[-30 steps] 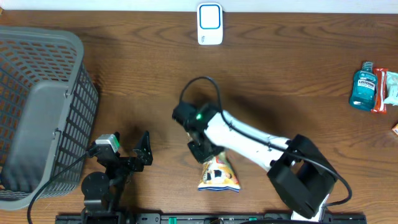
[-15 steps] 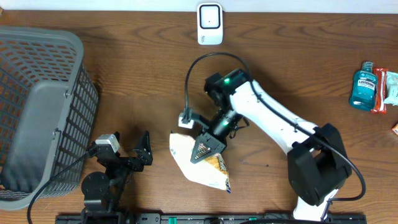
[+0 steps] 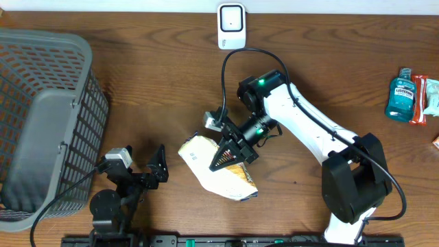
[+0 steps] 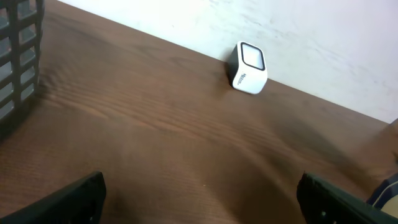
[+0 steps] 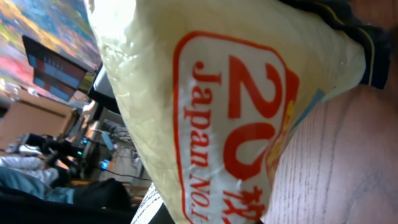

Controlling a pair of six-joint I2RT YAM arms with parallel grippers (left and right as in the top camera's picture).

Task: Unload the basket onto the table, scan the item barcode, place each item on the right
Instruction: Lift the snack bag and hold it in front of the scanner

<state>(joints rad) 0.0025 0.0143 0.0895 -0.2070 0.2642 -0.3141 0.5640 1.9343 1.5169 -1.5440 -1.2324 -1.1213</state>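
Observation:
A cream and yellow snack bag (image 3: 206, 165) with red print hangs tilted above the table's middle, and my right gripper (image 3: 230, 154) is shut on its upper right edge. In the right wrist view the bag (image 5: 217, 112) fills about half the picture, red lettering towards the camera; no barcode shows. The white barcode scanner (image 3: 231, 26) stands at the table's far edge, well beyond the bag, and it also shows in the left wrist view (image 4: 247, 67). My left gripper (image 3: 156, 168) rests low at the front left, open and holding nothing, its fingertips (image 4: 68, 199) wide apart.
A large grey mesh basket (image 3: 41, 123) takes up the left side, and its edge (image 4: 18, 56) shows in the left wrist view. A blue mouthwash bottle (image 3: 400, 96) and a red packet (image 3: 420, 99) lie at the far right. The right arm's cable (image 3: 226, 75) loops over the middle.
The right arm has lifted the bag off the table's front and swung it left and away, turning its pale side up. The left arm has not moved.

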